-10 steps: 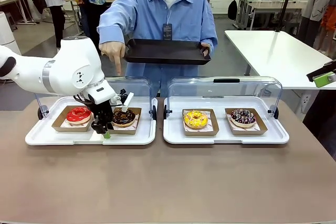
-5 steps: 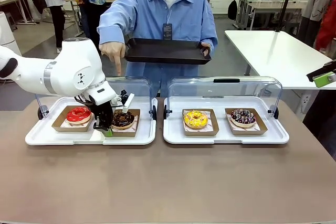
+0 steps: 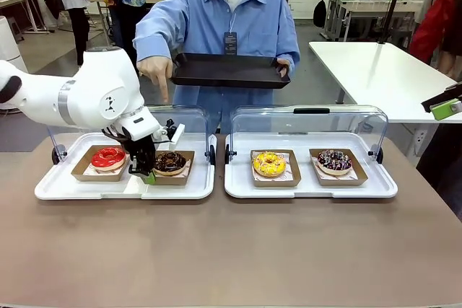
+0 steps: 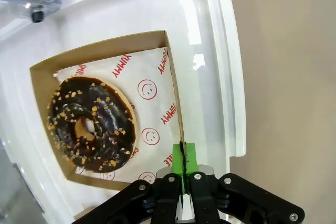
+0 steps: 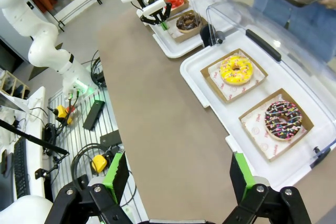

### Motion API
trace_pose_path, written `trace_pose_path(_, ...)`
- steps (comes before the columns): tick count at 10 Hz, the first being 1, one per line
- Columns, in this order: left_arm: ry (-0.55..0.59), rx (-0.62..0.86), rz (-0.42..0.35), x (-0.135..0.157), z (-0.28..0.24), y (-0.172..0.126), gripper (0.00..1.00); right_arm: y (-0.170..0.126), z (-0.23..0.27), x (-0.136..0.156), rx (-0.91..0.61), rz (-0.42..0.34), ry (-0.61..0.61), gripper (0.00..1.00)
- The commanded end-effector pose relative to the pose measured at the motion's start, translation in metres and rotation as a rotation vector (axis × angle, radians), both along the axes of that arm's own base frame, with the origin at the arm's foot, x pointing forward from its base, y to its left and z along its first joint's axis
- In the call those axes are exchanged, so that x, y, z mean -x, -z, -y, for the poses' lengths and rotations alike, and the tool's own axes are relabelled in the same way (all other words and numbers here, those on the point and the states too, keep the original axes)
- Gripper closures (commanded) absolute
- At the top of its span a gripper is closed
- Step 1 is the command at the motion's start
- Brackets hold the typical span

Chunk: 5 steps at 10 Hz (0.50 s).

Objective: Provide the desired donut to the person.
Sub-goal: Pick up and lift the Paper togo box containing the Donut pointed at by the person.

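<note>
Front view shows you the left tool (image 3: pixel 147 175) down in the left-hand white tray (image 3: pixel 86 193), at the near corner of the cardboard tray (image 3: pixel 185 154) that holds the chocolate donut (image 3: pixel 170 161). In the left wrist view its two green pads are pressed together on the thin wall of that cardboard tray, clamped on the edge near the corner. The donut, dark and dotted with pale nut crumbs, lies flat on printed paper inside. You cannot tell from either view whether the cardboard tray is lifted off the white tray or resting on it. Just beside it in the same white tray sits a red donut (image 3: pixel 108 156) in its own cardboard holder, partly behind the white arm. Across the counter (image 3: pixel 231 250) the person (image 3: pixel 231 19) holds a black tray (image 3: pixel 229 71) level at chest height with one hand, while the other hand (image 3: pixel 155 71) points an index finger down toward the chocolate donut's side. The right-hand white tray (image 3: pixel 310 192), its clear lid (image 3: pixel 310 117) raised behind it, carries a yellow donut (image 3: pixel 269 164) and a sprinkled donut (image 3: pixel 334 160), apart from each other. In the right wrist view the right tool (image 5: pixel 177 170) hangs high above the counter with its fingers spread wide, gripping nothing, well away from both white trays.
</note>
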<state>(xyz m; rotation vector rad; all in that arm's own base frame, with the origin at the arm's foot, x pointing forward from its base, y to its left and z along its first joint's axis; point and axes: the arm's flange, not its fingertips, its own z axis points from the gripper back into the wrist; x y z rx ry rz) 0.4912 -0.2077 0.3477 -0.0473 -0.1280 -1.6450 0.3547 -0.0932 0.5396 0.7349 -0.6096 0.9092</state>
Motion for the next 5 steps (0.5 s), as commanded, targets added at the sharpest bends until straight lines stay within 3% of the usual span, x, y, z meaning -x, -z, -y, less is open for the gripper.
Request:
trace_pose_path(1,-0.072,-0.043,0.018,0.025,0.002,-0.05,1.0,0.0,-0.001,0.0,0.003,-0.009,0.004,0.0)
trace_pose_path(5,-0.122,-0.021,0.048,0.09,0.007,-0.171,1.0,0.0,-0.001,0.0,0.003,-0.009,0.004,0.0)
